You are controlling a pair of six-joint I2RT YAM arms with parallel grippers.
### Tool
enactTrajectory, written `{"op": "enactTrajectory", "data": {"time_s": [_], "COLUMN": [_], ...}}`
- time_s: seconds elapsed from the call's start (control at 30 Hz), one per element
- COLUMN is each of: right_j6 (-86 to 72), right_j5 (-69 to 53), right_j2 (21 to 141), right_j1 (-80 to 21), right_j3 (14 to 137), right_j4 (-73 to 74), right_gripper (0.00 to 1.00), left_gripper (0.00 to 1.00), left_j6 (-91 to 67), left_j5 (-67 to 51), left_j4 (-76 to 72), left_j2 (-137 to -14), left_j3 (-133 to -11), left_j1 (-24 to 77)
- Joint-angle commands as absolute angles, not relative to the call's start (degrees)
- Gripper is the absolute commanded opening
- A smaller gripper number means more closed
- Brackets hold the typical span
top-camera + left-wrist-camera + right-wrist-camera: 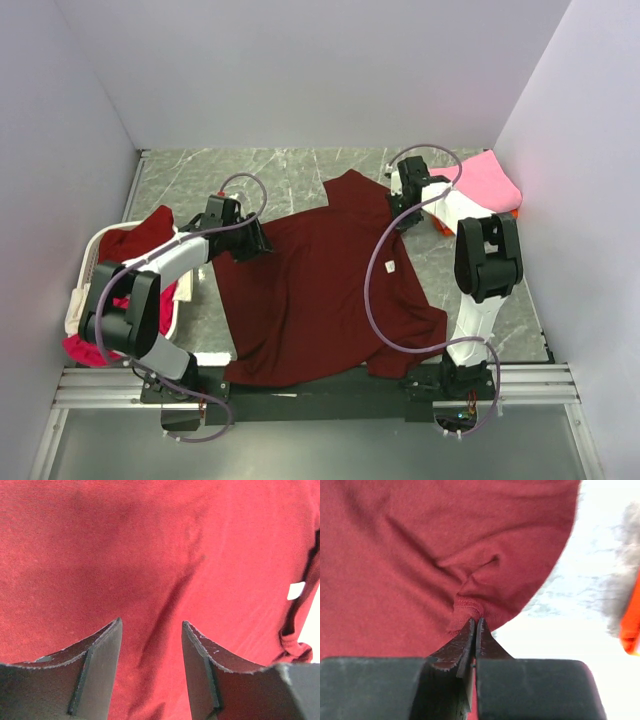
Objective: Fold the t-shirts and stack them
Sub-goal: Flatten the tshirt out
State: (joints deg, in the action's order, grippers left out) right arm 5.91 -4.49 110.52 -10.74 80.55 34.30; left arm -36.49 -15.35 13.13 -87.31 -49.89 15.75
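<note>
Maroon t-shirt (320, 290): lying open. Right gripper (475, 621) pinches its shoulder; left gripper (151, 625) spread over it. Advise pulling taut, evenly.

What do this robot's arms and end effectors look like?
The left arm and right arm are white shells with black joints, each with a lavender cable. The left end effector and right end effector have dark grey, tapered fingers with scuffed edges.

Five cloth pieces show: one maroon t-shirt (320, 300), one pink t-shirt (490, 178), one orange t-shirt (516, 213), one dark red garment (145, 232) and one magenta garment (82, 350). There is one white basket (85, 275). There are two grippers, the left gripper (150, 621) and the right gripper (477, 622).
</note>
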Motion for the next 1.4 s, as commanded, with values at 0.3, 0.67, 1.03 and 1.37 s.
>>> {"op": "enactTrajectory", "data": {"time_s": [0.3, 0.67, 1.03, 1.37], "right_j6": [25.1, 33.4, 31.7, 14.3], "right_j5": [11.5, -6.0, -32.7, -21.4], "right_j2": [109.3, 106.8, 125.3, 139.4], "right_j1": [-3.5, -2.3, -3.9, -6.4], "right_j3": [90.2, 93.6, 115.3, 134.9], "right_j4": [34.4, 40.6, 49.2, 36.9], "right_gripper": [0.02, 0.54, 0.53, 0.52], "left_gripper": [0.55, 0.63, 0.64, 0.57], "left_j6": [-37.1, -30.1, -31.9, -25.9], "left_j5": [-10.2, -1.9, -7.1, -1.1], "left_j4": [10.6, 14.6, 15.9, 25.2], "left_j2": [-92.1, -80.1, -84.4, -93.2], "left_j3": [-51.4, -57.3, -59.7, -69.1], "left_j1": [15.7, 14.5, 3.5, 3.3]}}
